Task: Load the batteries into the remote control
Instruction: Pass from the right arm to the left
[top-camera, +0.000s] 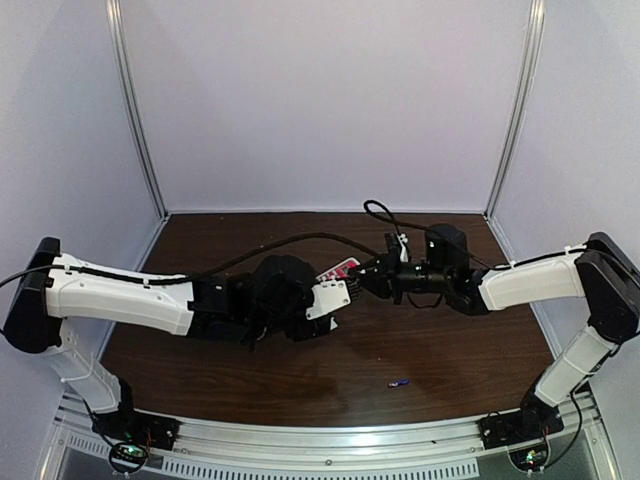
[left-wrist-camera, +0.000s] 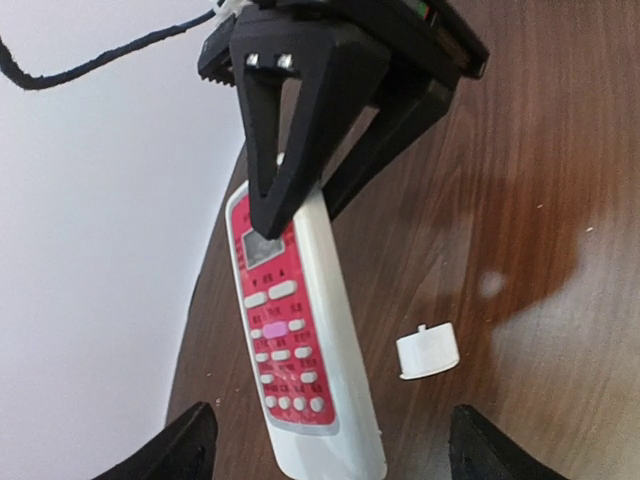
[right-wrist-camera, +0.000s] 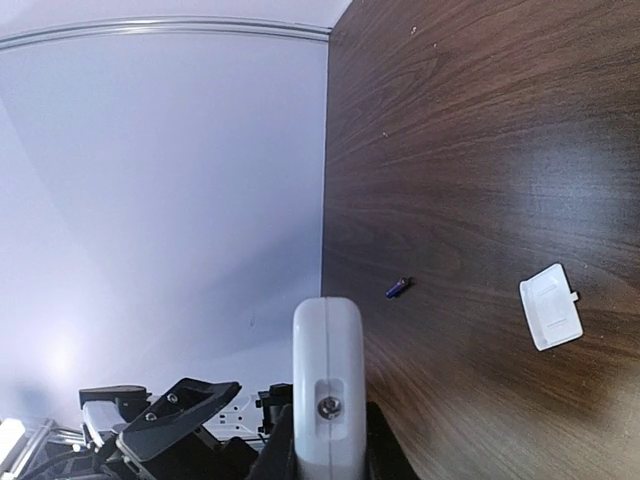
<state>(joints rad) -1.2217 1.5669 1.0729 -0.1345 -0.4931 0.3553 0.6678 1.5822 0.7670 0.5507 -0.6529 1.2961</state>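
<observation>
White remote control (left-wrist-camera: 338, 330) is hanging clamped in my right gripper (left-wrist-camera: 300, 205); I'm finding its red-pink buttons (left-wrist-camera: 283, 352) too blurred to read. My left gripper (left-wrist-camera: 335, 450) is gaping wide.

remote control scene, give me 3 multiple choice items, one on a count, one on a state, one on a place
1. How many batteries lie in view on the table?
A none
B one
C two

2. The left tool is
A shut on a battery
B shut on a small white cover
C open, gripping nothing

3. The remote control is
A lying flat on the table by itself
B gripped by the right tool
C gripped by the left tool

Answers:
1 B, since only a single purple-blue cylinder shows on the wood.
2 C, since its fingertips stand wide apart at the bottom corners of the left wrist view, touching nothing.
3 B, since the black fingers pinch its top end, above the red button panel.
</observation>
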